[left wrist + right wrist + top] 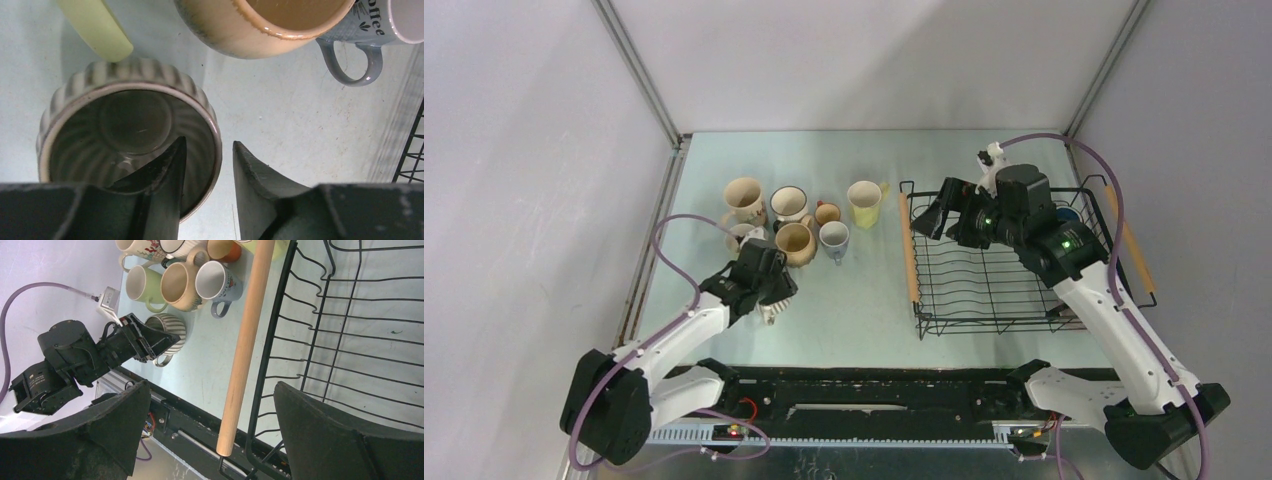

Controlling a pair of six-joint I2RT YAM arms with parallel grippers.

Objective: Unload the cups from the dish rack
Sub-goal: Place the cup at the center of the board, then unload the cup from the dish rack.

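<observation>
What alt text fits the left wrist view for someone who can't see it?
Looking down, the left gripper straddles the rim of a ribbed cream cup standing on the table, one finger inside, one outside. A tan mug and a grey-blue mug sit beyond.

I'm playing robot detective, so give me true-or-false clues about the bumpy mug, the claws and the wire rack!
1. The cream ribbed ceramic mug stands upright on the pale table. True.
2. The left gripper lifts that mug off the table. False: the mug rests there, one finger inside the rim, one outside.
3. The right gripper holds a cup. False: it is open and empty over the black wire dish rack.
4. The grey handled mug lettered "coffee" sits beside the tan glazed mug. True.
5. A light wooden rod handle lines the rack's side facing the mugs. True.
</observation>
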